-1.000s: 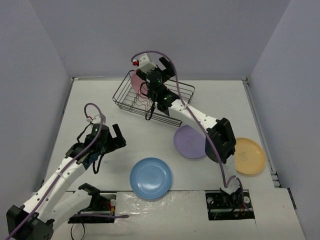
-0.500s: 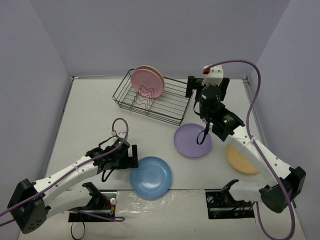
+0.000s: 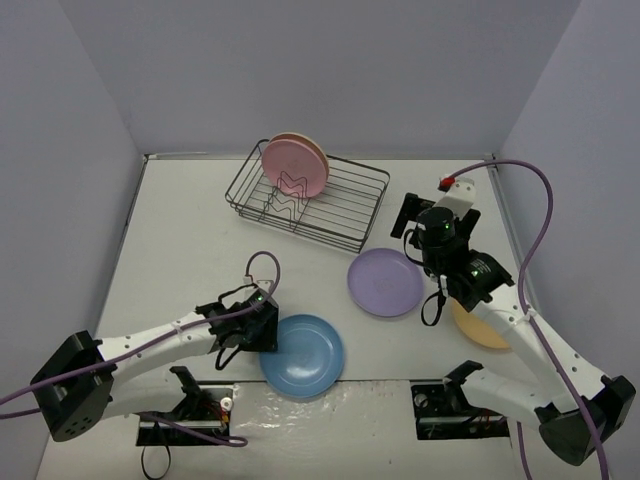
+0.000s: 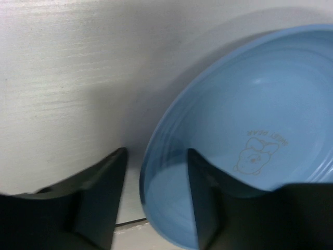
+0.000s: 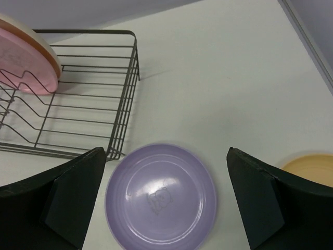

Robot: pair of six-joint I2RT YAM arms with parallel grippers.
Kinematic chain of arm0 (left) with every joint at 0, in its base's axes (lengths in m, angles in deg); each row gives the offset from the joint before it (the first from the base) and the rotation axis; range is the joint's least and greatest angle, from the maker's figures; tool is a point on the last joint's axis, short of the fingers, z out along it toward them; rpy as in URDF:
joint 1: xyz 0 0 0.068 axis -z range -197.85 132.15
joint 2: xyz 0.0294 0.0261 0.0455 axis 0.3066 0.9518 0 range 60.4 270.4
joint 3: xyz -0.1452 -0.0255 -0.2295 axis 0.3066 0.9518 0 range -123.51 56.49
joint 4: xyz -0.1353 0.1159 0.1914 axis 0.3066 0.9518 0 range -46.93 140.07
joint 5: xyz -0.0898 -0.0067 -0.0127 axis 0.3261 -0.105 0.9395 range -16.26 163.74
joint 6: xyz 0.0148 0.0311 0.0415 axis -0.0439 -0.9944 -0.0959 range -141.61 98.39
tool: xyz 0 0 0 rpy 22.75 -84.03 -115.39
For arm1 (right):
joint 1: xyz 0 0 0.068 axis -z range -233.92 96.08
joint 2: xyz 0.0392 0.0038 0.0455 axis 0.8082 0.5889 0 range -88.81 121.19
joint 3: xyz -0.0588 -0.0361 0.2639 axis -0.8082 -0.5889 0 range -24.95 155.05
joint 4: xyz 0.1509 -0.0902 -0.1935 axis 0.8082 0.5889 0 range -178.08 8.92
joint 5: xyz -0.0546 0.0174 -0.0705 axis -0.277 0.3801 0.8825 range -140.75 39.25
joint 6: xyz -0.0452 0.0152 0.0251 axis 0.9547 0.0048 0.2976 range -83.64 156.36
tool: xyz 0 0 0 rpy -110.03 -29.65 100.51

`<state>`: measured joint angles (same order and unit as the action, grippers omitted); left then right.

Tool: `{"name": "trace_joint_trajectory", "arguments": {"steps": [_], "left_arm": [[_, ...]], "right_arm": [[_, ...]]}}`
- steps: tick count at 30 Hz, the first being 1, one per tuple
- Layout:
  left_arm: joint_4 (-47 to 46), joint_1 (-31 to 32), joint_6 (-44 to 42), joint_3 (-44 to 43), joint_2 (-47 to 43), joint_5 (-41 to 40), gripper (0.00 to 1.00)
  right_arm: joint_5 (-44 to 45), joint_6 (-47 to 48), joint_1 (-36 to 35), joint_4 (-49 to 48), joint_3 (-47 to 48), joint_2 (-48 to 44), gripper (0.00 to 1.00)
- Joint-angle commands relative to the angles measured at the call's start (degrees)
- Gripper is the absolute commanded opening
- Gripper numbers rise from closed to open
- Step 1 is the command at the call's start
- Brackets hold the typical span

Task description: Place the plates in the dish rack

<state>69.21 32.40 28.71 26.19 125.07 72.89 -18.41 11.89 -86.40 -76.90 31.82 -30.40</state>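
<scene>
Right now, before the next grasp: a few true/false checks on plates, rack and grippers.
1. The pink plate stands on edge in the dish rack. True.
2. The lilac purple plate is in the rack. False: it lies flat on the table, just outside the rack's near right corner.
3. The left gripper has one finger on each side of the blue plate's rim. True.
4. The right gripper is shut on the orange-yellow plate. False: it is open above the purple plate, and the orange-yellow one lies apart on the table.
</scene>
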Motion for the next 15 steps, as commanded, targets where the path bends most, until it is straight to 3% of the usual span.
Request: {"name": "trace_joint_trajectory", "arguments": {"steps": [1, 7, 15], "left_arm": [[-3.56, 0.50, 1.01, -1.60, 1.60, -0.94, 0.29], [-5.10, 0.63, 0.49, -3.34, 1.21, -2.59, 0.00], [-4.32, 0.65, -7.42, -11.66, -8.10, -9.77, 0.00]], "right_arm": [[1.65, -5.75, 0.80, 5.63, -1.38, -1.61, 1.00], [-11.43, -1.24, 0.79, 5.34, -4.90, -6.00, 1.00], [-44.27, 4.91, 0.77, 8.74, -4.41, -5.01, 1.00]]}}
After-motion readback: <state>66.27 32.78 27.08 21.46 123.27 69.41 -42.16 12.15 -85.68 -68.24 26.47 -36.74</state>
